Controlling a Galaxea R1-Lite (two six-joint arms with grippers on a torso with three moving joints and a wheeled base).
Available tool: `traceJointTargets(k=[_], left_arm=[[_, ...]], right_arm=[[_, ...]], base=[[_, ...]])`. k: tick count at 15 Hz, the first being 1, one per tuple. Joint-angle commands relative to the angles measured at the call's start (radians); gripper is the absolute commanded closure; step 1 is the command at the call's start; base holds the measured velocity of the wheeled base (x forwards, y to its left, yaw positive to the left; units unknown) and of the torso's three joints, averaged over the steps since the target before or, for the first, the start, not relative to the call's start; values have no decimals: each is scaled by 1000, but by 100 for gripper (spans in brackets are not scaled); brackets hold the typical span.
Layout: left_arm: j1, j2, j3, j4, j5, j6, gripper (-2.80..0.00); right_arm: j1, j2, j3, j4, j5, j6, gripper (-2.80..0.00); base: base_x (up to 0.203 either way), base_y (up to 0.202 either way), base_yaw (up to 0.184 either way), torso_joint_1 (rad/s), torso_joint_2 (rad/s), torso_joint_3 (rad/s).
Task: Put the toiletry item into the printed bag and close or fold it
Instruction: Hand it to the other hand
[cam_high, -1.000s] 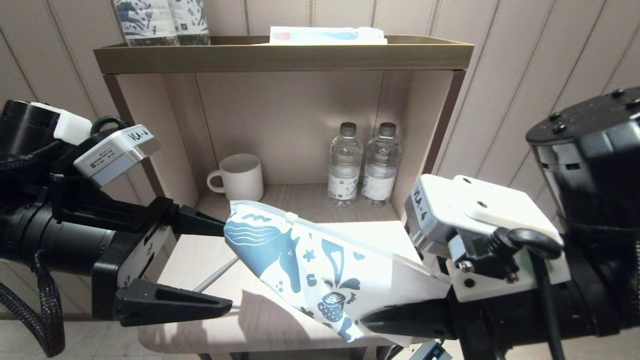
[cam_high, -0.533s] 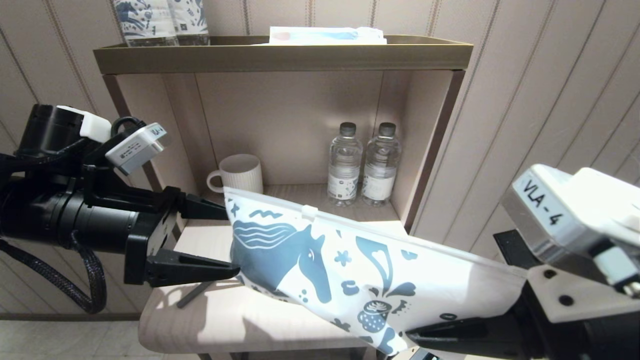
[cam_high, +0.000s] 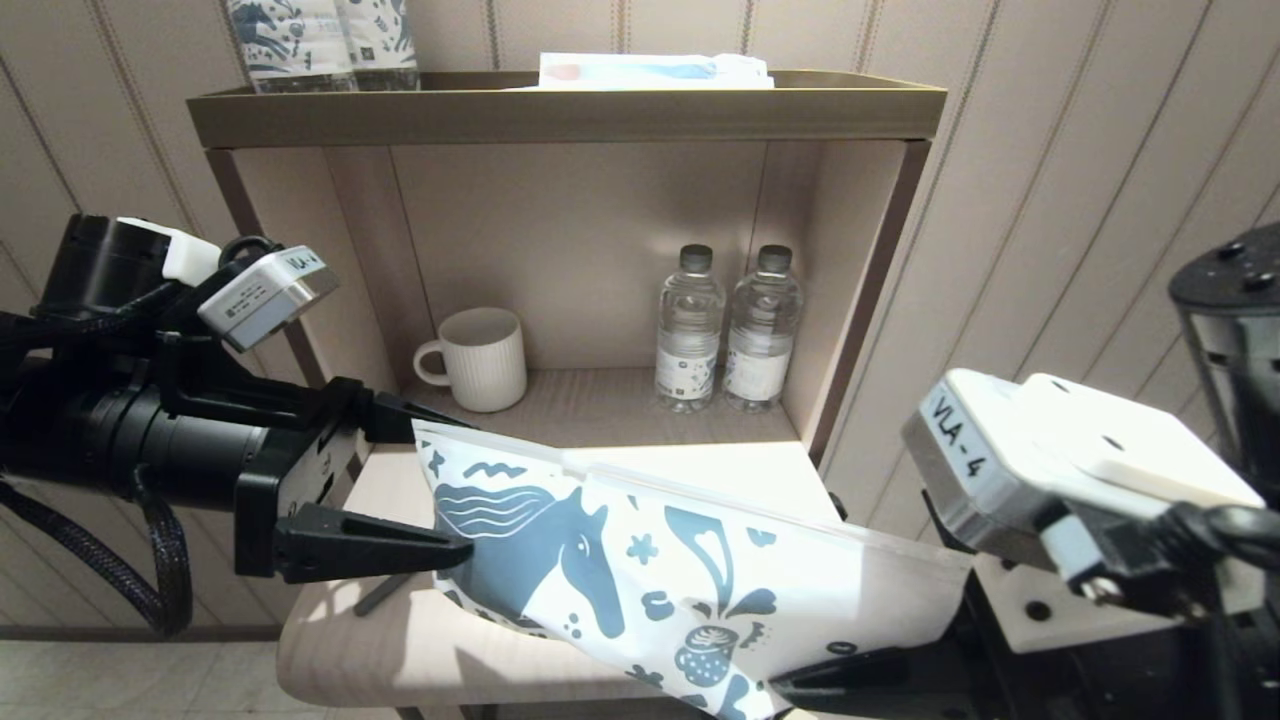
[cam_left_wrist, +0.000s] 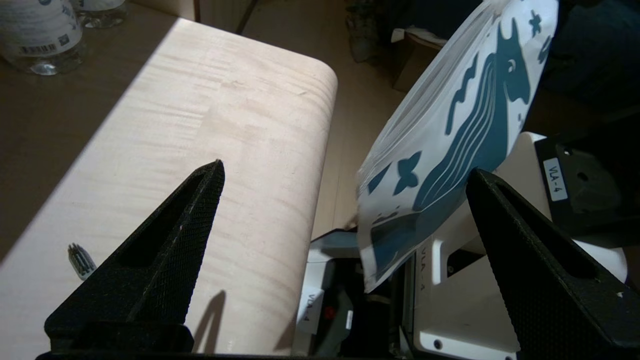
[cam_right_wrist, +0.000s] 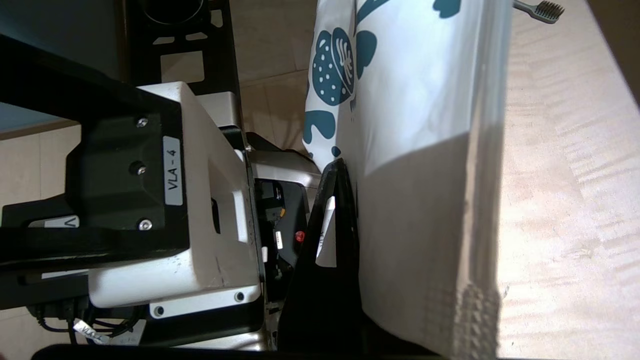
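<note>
Holding the printed bag (cam_high: 690, 570) up off the surface (cam_high: 420, 640) by one end, right tool (cam_high: 850, 680) pinching that end flat between pressed-together fingers (cam_right_wrist: 330, 235). Slanting down toward the right in the head view, horse print facing the camera, the free upper corner reaching between the spread fingers of the left tool (cam_high: 430, 490). Not gripping anything on the left: fingers (cam_left_wrist: 165, 260) standing wide apart, one above the bag's corner, one below and just beside its lower edge, contact not clear. Hovering over the near left part of the surface, pointing toward the bag.

Lying flat on the surface: the toothbrush (cam_high: 385, 592), mostly hidden behind the lower left finger and the bag in the head view, only a short dark stretch of handle showing. Bristle head peeking out beside the left finger in the left wrist view (cam_left_wrist: 80, 260), and past the bag's far edge in the right wrist view (cam_right_wrist: 542, 9). Outside the bag, apart from both tools.

Standing in the open shelf (cam_high: 560, 110) behind: a white mug (cam_high: 480, 358) and two water bottles (cam_high: 728, 330) side by side.
</note>
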Motion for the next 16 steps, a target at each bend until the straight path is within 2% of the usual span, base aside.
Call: traceJointTargets(k=[1, 7, 11, 16], left_arm=[[-1, -49, 22, 3, -10, 5, -280], [-4, -102, 80, 5, -65, 14, -280], [-17, -97, 81, 8, -57, 44, -280], [-29, -71, 106, 5, -12, 65, -280]], right_arm=[[-6, 60, -4, -36, 9, -2, 0], [-9, 131, -64, -45, 54, -2, 0], [-6, 135, -66, -47, 58, -3, 0], [0, 124, -73, -47, 57, -5, 0]], base=[[0, 0, 0, 0, 0, 0], [0, 0, 0, 0, 0, 0], [0, 0, 0, 0, 0, 0], [0, 0, 0, 0, 0, 0]])
